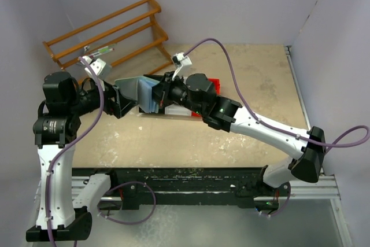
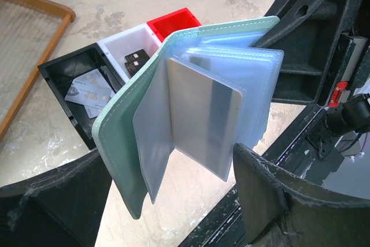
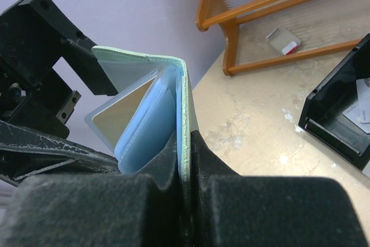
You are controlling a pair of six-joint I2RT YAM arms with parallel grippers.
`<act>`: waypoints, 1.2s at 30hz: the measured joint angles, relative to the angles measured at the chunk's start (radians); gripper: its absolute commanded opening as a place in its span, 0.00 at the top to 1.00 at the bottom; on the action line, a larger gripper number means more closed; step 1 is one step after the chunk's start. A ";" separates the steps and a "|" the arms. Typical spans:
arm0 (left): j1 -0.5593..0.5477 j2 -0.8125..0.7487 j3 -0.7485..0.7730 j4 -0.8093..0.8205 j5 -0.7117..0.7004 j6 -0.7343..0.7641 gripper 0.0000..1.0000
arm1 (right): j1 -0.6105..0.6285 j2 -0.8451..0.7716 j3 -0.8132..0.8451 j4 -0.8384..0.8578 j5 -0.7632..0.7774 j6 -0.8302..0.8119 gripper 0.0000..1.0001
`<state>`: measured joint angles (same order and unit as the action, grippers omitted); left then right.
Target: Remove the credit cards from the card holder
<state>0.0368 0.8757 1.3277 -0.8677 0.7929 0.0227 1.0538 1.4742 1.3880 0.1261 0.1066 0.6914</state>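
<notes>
My right pincer [image 3: 186,166] was clamped on the card holder [image 2: 115,137] cover, left pincer [image 2: 167,189] open, straddling the silver card [image 2: 202,120]. Reckon next up was pinching it and sliding it out.

Only "VIP" can be read: the silvery card [image 2: 88,92] lying in the black bin [image 2: 55,76] carries that print and a logo, but the logo is too blurred to make out.

Site inspected: a robot lab cell. Plain walls [image 1: 243,4] enclose my table [image 1: 254,79]. A metal rail [image 1: 329,186] runs along its near edge.
</notes>
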 measured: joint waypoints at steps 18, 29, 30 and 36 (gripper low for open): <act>0.000 -0.021 0.033 -0.032 -0.024 0.005 0.50 | 0.000 -0.053 -0.061 0.046 -0.028 0.010 1.00; 0.000 -0.016 0.047 -0.031 -0.028 -0.014 0.71 | 0.000 -0.079 -0.089 0.087 -0.077 0.010 1.00; 0.000 -0.013 0.050 -0.032 -0.019 -0.018 0.74 | 0.000 -0.081 -0.093 0.094 -0.082 0.010 1.00; -0.004 0.031 0.081 -0.050 0.072 -0.041 1.00 | -0.070 -0.132 -0.167 0.155 -0.225 0.025 0.54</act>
<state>0.0330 0.9066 1.4086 -0.9173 0.8650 -0.0185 0.9836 1.3426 1.2209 0.2813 -0.1181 0.7166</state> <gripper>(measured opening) 0.095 0.164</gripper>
